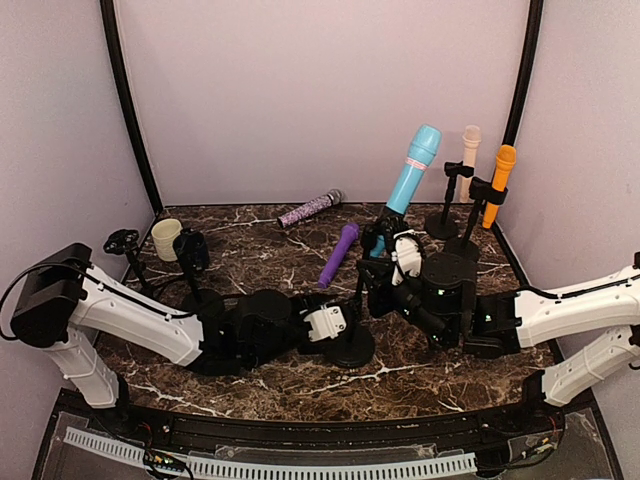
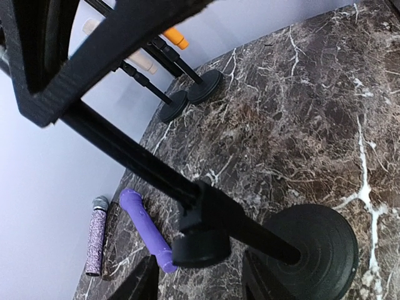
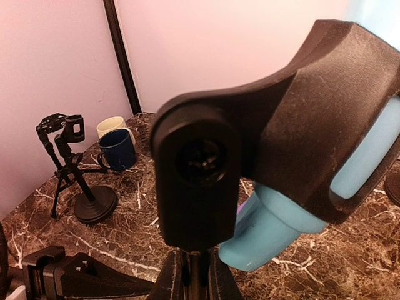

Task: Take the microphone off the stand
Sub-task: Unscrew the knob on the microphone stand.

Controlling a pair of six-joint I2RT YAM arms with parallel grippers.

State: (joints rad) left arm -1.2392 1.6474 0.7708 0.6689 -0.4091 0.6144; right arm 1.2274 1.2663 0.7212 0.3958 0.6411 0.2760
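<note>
Clip (image 3: 262, 125) on stand (image 1: 350, 348) holds blue microphone (image 3: 269, 231), tilted.

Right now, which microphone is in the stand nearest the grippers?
The light blue microphone, clipped in the centre stand. The orange microphone and cream microphone sit in stands at back right; the purple microphone and glittery microphone lie flat.

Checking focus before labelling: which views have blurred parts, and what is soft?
Right wrist: the clip and blue mic, close up, are soft; the mugs behind are sharper. Left wrist: the table veins are crisp. Top: evenly lit, sharp throughout.
</note>
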